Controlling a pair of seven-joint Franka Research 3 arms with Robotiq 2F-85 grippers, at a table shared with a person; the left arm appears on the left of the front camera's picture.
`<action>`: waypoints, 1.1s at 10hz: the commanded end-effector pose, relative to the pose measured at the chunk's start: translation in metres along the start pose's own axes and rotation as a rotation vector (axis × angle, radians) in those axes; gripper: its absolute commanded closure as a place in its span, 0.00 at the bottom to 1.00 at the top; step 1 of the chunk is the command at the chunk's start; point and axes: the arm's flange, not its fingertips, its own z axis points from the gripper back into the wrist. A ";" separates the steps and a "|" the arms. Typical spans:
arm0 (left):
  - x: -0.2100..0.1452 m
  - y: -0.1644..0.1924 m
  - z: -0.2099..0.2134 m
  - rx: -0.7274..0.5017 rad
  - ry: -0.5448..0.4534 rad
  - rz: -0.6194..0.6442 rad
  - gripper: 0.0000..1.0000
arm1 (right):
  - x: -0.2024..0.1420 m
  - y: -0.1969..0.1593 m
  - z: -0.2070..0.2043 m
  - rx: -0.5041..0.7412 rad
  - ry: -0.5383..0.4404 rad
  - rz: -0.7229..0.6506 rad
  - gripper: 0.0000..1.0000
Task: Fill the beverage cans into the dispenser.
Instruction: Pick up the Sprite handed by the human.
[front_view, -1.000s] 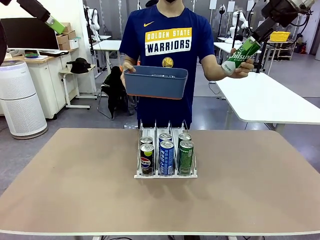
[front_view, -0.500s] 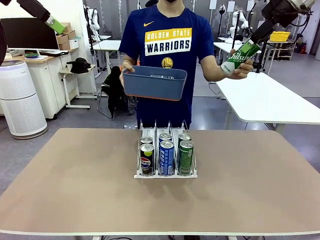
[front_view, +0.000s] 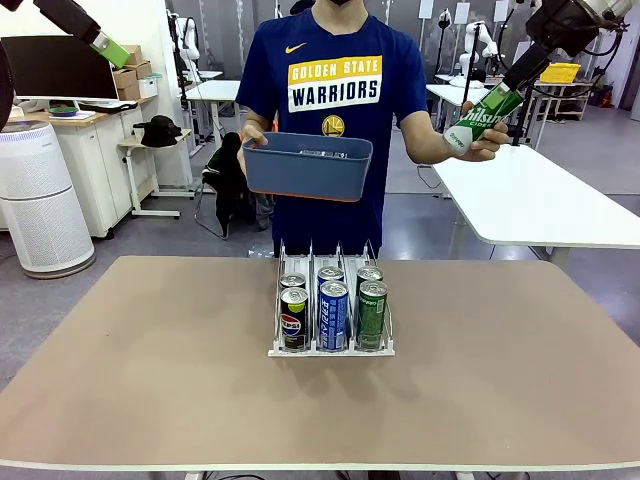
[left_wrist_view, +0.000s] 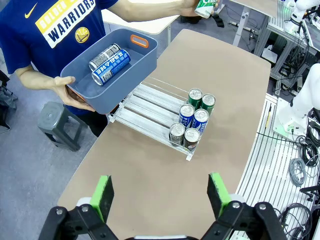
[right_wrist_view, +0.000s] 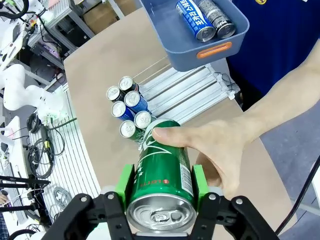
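Right wrist view: right gripper (right_wrist_view: 162, 186) is clamping green can (right_wrist_view: 162, 167); person's hand (right_wrist_view: 220, 150) is wrapping it; blue bin (right_wrist_view: 186, 58) is being held beyond dispenser (right_wrist_view: 185, 92); left gripper (left_wrist_view: 160, 195) is gaping.

- From the front, the near wall of the bin (front_view: 307, 165) hides from us most of what lies inside.
- The rear cans (front_view: 329, 273) in the dispenser (front_view: 331, 351) stand mostly behind the front row, so we cannot read their labels.
- In the right wrist view the person's hand (right_wrist_view: 220, 145) covers the far end of the green can (right_wrist_view: 162, 172), and the can hides the pad faces of the right gripper (right_wrist_view: 160, 186).
- The front view's top corner cuts off the left gripper (left_wrist_view: 161, 196), leaving us one finger (front_view: 100, 42).
- The dark can (right_wrist_view: 217, 16) carries print too small for us to read.
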 end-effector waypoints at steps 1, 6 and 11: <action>-0.001 -0.001 0.000 0.002 0.012 0.007 0.00 | 0.000 0.000 0.002 0.039 0.000 0.006 1.00; -0.001 -0.001 0.000 0.002 0.012 0.007 0.00 | -0.002 0.001 0.004 0.059 0.000 0.041 1.00; -0.001 -0.001 0.000 0.002 0.012 0.007 0.00 | -0.001 0.002 0.001 0.016 0.002 0.007 1.00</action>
